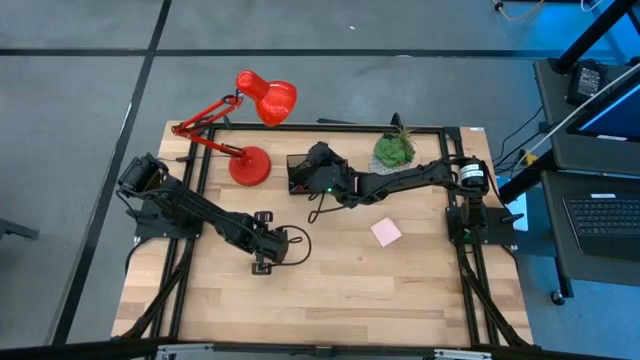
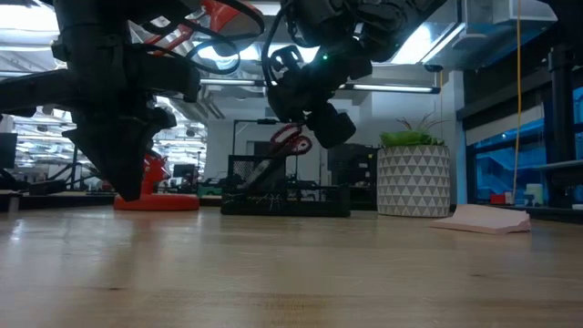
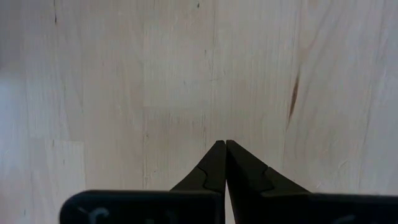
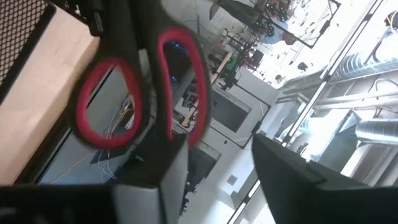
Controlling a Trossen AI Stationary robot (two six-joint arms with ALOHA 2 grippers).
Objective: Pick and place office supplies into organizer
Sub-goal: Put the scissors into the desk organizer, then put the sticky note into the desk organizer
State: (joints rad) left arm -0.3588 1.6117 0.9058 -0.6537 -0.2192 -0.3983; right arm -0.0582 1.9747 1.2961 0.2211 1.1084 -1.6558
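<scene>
Hovering my right gripper [image 2: 314, 123] over the organizer [image 2: 285, 198], I have the red-handled scissors [image 4: 140, 93] up against one finger [image 4: 165, 180]; the other finger stands apart, so whether I am pinching them or have just let go I cannot tell. Handles up, blades seemingly down inside the taller mesh section.

To do this step well, as I judge it: keep the wrist steady and nearly level so the blades slide straight down the compartment, lift away straight up, and avoid snagging a finger in the handle loops. A sideways tug could tip the light tray.

Scissors: smooth glossy red loops edged in black, oval, hard plastic. Organizer: black wire mesh, boxy, low with one taller bay, near the counter's [image 1: 330, 290] back edge between the red desk lamp [image 1: 255, 120] and the potted plant [image 1: 394, 150].

Pink sticky-note pad [image 1: 386, 232]: flat, square, soft-edged paper, lying alone mid-counter towards my right side, well apart from the organizer. Probably the next pick.

Left gripper [image 3: 224, 155]: fingers pressed together, empty, pointing down at bare pale wood with fine grain and one dark streak.
</scene>
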